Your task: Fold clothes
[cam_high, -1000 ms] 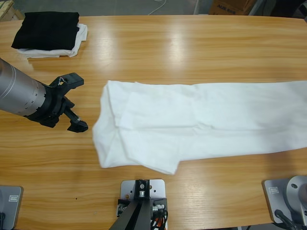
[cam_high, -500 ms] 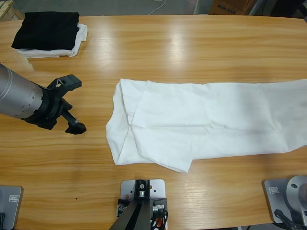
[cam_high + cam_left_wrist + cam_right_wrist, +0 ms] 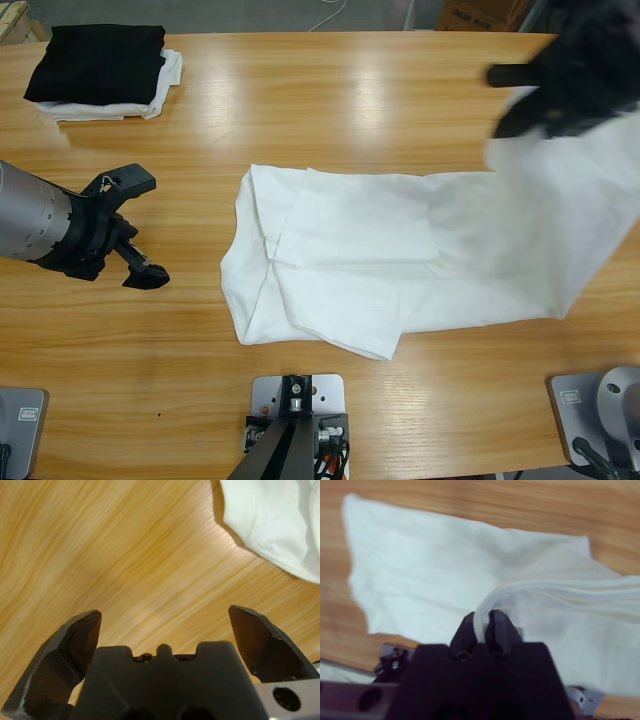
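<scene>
The clothes, a white T-shirt (image 3: 400,255), lie folded lengthwise across the middle of the table. Its right end is lifted off the wood and hangs from my right gripper (image 3: 535,105), a dark blurred shape at the upper right. In the right wrist view that gripper (image 3: 484,625) is shut on a bunched fold of the T-shirt (image 3: 445,580). My left gripper (image 3: 140,230) is open over bare wood, to the left of the shirt's left edge. Its wrist view shows the left gripper (image 3: 165,625) holding nothing, with a corner of the T-shirt (image 3: 272,520) at the upper right.
A folded black garment (image 3: 100,60) rests on a folded white cloth (image 3: 165,85) at the far left corner. A cardboard box (image 3: 480,15) stands beyond the table's far edge.
The shirt's right end has risen off the table, held by my right gripper, which came into view at the upper right. The left gripper backed slightly left. Earlier the whole shirt slid right.
</scene>
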`<state>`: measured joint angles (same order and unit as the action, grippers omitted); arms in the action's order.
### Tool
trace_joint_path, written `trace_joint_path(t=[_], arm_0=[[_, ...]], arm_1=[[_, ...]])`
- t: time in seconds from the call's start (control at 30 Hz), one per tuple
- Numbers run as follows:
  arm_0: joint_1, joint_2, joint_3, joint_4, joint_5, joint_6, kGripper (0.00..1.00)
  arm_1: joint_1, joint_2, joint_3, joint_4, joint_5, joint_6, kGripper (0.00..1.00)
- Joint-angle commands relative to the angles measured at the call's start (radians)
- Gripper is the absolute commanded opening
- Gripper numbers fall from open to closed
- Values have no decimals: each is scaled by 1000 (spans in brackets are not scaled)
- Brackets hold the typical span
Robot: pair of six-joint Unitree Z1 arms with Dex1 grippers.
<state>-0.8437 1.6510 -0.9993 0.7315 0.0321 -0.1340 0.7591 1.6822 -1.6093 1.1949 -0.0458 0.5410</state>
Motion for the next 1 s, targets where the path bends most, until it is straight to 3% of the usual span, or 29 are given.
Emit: trace_joint_path(t=[0.03, 0.47, 0.97, 1.0], arm_0=[[2, -60, 104, -49, 16, -37, 996], [2, -86, 144, -96, 19, -57, 996], [2, -71, 158, -125, 19, -67, 996], [2, -70, 163, -133, 18, -69, 996]], arm_1=[[205, 385, -432, 134, 19, 20, 0], [355, 627, -622, 170, 173, 26, 0], [373, 774, -761, 176, 264, 39, 0], [373, 769, -765, 178, 263, 41, 214]])
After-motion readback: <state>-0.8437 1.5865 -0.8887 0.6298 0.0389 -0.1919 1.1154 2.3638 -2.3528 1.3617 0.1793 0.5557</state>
